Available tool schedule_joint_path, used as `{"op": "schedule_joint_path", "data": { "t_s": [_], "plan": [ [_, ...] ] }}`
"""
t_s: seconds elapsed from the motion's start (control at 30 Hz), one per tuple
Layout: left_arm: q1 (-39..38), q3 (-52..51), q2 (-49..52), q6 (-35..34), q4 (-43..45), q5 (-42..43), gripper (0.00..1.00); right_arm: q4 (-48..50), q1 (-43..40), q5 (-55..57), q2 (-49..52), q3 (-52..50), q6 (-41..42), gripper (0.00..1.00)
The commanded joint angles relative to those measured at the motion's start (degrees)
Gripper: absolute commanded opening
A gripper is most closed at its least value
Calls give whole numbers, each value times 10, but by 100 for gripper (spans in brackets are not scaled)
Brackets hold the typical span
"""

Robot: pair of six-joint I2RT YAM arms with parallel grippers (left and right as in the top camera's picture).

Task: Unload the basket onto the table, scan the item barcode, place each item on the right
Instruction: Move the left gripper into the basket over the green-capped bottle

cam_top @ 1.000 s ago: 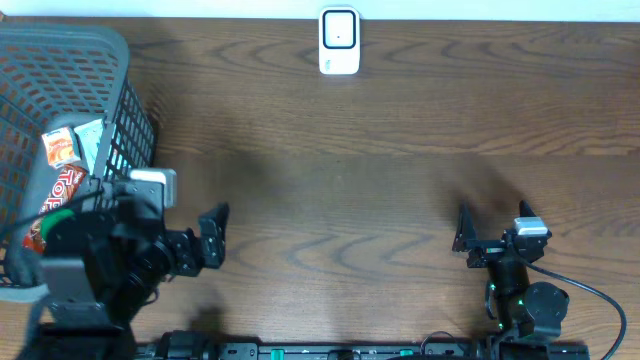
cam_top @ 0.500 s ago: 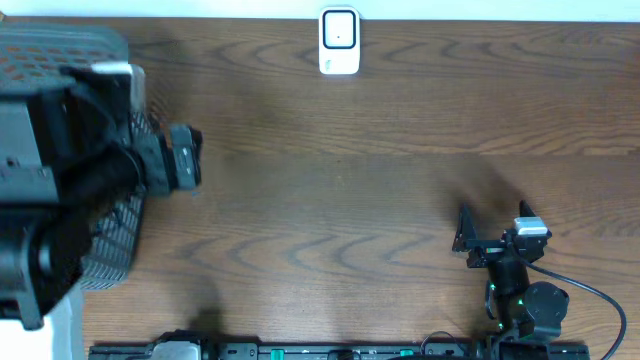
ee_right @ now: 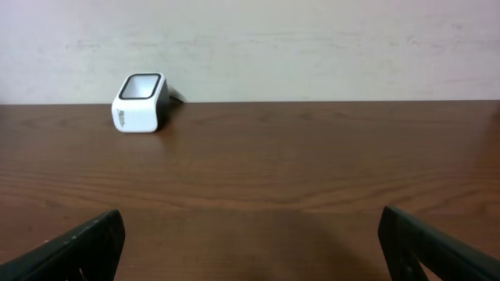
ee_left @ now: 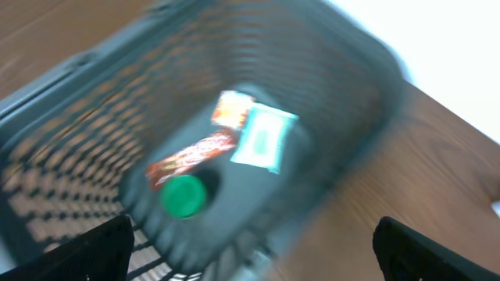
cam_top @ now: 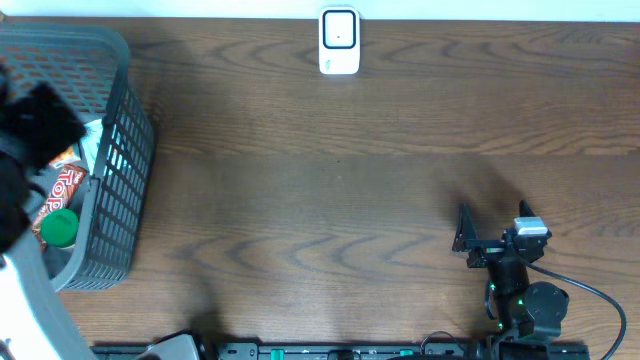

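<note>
**Overhead and wrist views, read from the table's left edge to its right.**

A grey mesh basket stood at the left edge of the brown wooden table. The left arm, blurred, hung over the basket's left part and hid some of its inside.

The left wrist view, also blurred, looked down into the basket. An orange packet and a pale green packet lay just beside each other on the basket floor. A red wrapper lay near them, with a round green cap at its lower end. All four items lay loose in the basket, none of them gripped. Which one carried the barcode could not be told.

The left jaws were released. Their fingertips stood wide apart at the lower corners of the wrist view, with only the basket between them.

A white scanner stood at the middle of the far edge, well apart from the basket and from both arms. In the right wrist view its dark-framed window sat on top, and a pale wall rose behind it.

The right arm rested by the near edge, toward the right corner. The right jaws were released, their fingertips spread wide with bare table between them.
</note>
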Motion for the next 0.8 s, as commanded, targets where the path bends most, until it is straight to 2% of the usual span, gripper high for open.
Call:
{"op": "schedule_joint_path", "data": {
  "t_s": [0.0,0.17,0.37,0.77],
  "plan": [
    [75,8,37,-72,-1,-23,98,-2,3,1,-1,-1,3,99],
    [143,6,97,-98,-23,-6,98,-2,3,1,-1,-1,3,99],
    [169,-47,154,-136,-45,-4,98,-2,3,1,-1,-1,3,99],
    [184,-296,167,-161,87,-4,98,-2,3,1,-1,-1,3,99]
  ]
}}
